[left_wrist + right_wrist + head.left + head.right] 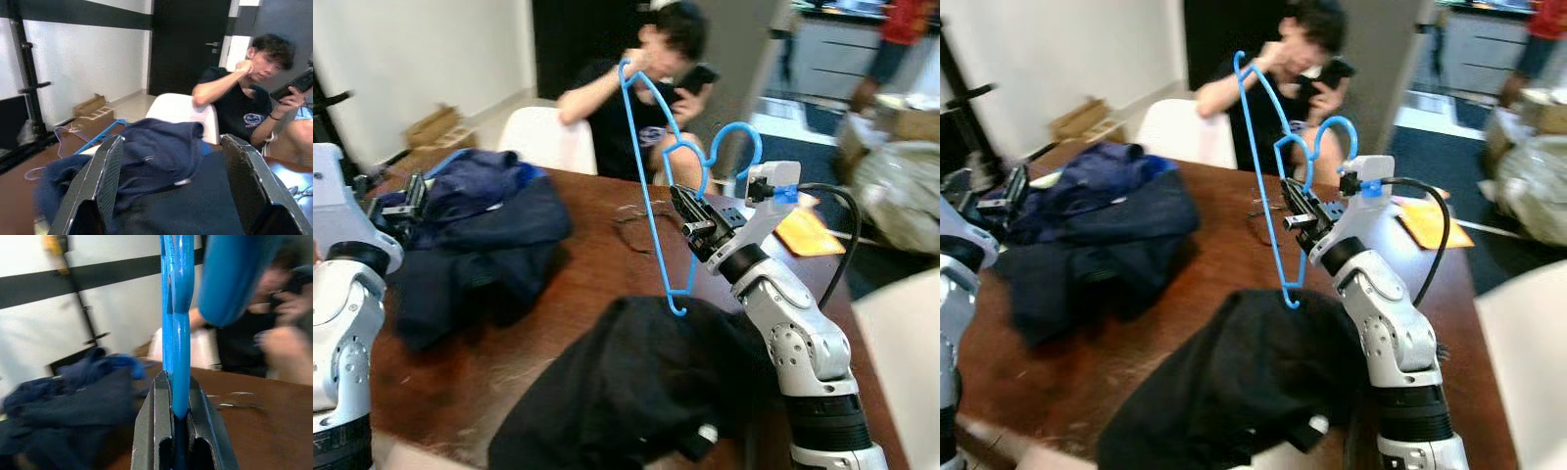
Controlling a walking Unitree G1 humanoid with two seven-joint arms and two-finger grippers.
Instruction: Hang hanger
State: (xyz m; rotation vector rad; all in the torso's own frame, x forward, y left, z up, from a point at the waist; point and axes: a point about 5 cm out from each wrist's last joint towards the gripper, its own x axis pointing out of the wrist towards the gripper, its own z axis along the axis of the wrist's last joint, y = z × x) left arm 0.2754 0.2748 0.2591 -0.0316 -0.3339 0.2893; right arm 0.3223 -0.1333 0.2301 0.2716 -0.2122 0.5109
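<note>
Fingers on the right gripper (690,217) are clamped tight on the blue hanger (651,186), pinching the thin wire near the neck, just below the hook; the right wrist view shows the wire squeezed between both pads w/ no gap. Hanger is held up in the air above the brown table (597,284), tilted on its side, hook curling up near the wrist, its lowest corner just over the black garment (636,392).

Left gripper (171,191) is spread wide, nothing in it, hovering by the navy clothes pile (480,225) at the table's far left.

Handling-wise, imo: it's thin plastic or coated wire, so super light, a bit springy, prob slick. A narrow pinch like that lets it pivot/swing around the grip pt, esp w/ the long triangle hanging off one side. Grabbing close to the neck seems right tho, keeps the hook free for a rail. Person (646,88) sits across the table w/ a phone.
</note>
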